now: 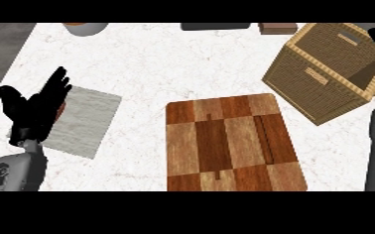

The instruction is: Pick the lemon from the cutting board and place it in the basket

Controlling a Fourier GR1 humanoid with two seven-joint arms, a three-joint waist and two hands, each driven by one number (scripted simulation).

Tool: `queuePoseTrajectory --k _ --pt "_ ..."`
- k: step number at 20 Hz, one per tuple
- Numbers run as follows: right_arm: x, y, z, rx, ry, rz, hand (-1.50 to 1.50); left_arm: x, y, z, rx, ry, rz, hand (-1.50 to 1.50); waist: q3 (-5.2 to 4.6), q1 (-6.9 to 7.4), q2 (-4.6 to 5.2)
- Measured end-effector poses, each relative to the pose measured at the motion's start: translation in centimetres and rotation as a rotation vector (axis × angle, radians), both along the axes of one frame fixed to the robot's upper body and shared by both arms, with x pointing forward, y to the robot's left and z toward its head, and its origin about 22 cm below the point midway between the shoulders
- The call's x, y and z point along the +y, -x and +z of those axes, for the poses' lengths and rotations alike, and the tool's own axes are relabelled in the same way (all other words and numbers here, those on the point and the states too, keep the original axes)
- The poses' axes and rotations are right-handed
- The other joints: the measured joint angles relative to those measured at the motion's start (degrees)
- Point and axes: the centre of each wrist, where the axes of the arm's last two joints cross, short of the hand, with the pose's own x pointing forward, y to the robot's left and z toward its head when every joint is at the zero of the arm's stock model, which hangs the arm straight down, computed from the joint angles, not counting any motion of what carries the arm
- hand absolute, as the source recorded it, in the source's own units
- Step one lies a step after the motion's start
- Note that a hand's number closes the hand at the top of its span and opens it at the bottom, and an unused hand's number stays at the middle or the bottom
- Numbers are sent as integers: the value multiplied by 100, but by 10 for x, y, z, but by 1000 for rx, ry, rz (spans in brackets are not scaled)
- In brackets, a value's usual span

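Wood in light and dark squares makes up the cutting board (230, 144), which lies on the pale marble counter (161, 64) and runs down to the lower edge of the view. Its top is bare as far as it shows, and the lemon cannot be seen on it or anywhere else, so where the lemon lies relative to the hand cannot be told

Up and to the right of the board stands the wicker basket (322, 74), turned at an angle, its near corner just beside the board's upper right corner. Only part of the basket's inside shows, in shadow.

Well to the left of the board the left hand (33, 115) rests at the view's edge, black fingers straight and pointing up, spread and holding nothing. Its grey forearm (22, 171) comes in from below. The hand overlaps the left edge of a grey mat (88, 121) that lies flat between hand and board.

Far above the board, along the top edge, sit a grey bowl (85, 28), a dark flat object (216, 26) and a small brown block (277, 28)
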Motion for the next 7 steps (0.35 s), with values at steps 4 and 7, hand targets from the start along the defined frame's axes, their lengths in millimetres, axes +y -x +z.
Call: queuePoseTrajectory --k 4,7 --pt "-14 57 -11 22 -38 39 -150 4 6 -3 2 -3 5 0 1 -26 0" --pt "-20 102 -16 43 -58 78 -150 3 7 -3 3 6 3 0 4 -23 5"
